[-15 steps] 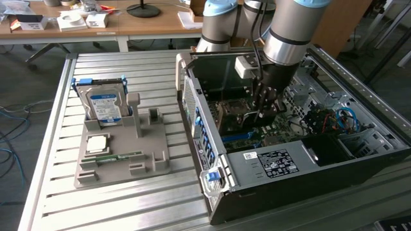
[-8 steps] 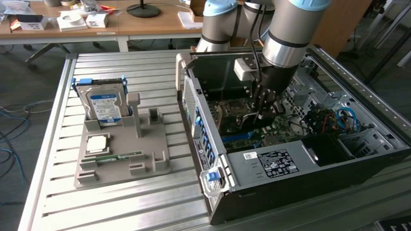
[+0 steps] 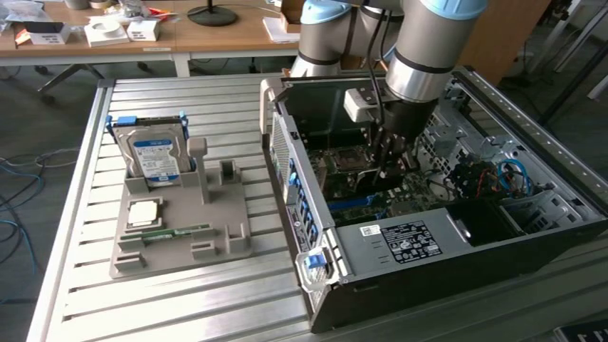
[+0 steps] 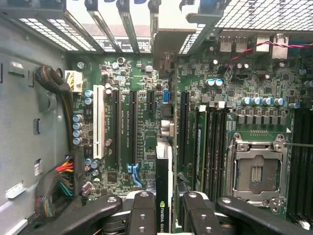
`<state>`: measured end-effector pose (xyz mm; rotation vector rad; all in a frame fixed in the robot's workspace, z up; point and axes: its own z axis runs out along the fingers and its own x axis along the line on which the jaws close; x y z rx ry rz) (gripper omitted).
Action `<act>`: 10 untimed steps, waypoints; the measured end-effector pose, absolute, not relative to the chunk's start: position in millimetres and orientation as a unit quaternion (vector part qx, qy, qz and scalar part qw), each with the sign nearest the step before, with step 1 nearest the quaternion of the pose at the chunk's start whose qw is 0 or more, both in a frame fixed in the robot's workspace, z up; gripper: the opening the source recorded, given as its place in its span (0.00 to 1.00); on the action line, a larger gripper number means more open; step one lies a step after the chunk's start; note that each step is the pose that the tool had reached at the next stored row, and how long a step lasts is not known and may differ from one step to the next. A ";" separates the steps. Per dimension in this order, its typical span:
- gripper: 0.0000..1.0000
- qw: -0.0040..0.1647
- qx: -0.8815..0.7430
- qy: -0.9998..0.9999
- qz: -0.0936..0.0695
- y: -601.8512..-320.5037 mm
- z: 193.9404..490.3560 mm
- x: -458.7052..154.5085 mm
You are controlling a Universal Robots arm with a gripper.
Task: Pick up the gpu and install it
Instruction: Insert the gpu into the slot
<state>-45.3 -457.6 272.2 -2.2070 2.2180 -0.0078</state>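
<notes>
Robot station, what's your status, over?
Gripper shut on gpu. It hangs edge-on over motherboard slots, inside case. Cable bundle lies apart, by case wall.

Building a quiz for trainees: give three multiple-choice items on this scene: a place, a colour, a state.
1. Where is the thin dark gpu card? A on the wooden desk; B on the floor; C between the gripper's black fingers, over the green motherboard.
2. The boxy silver hard drive's label is: A blue; B red; C yellow.
3. That drive: A lies flat; B stands upright in the grey plastic holder; C hangs from the gripper.
C, the wrist view shows it clamped; A, the sticker is blue; B, it stands on edge.
</notes>
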 end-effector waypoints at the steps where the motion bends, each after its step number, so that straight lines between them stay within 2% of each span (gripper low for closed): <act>1: 0.26 0.006 -0.705 0.709 -0.002 -457.5 271.9 -45.5; 10: 0.26 0.006 -0.705 0.709 -0.003 -457.4 268.9 -48.9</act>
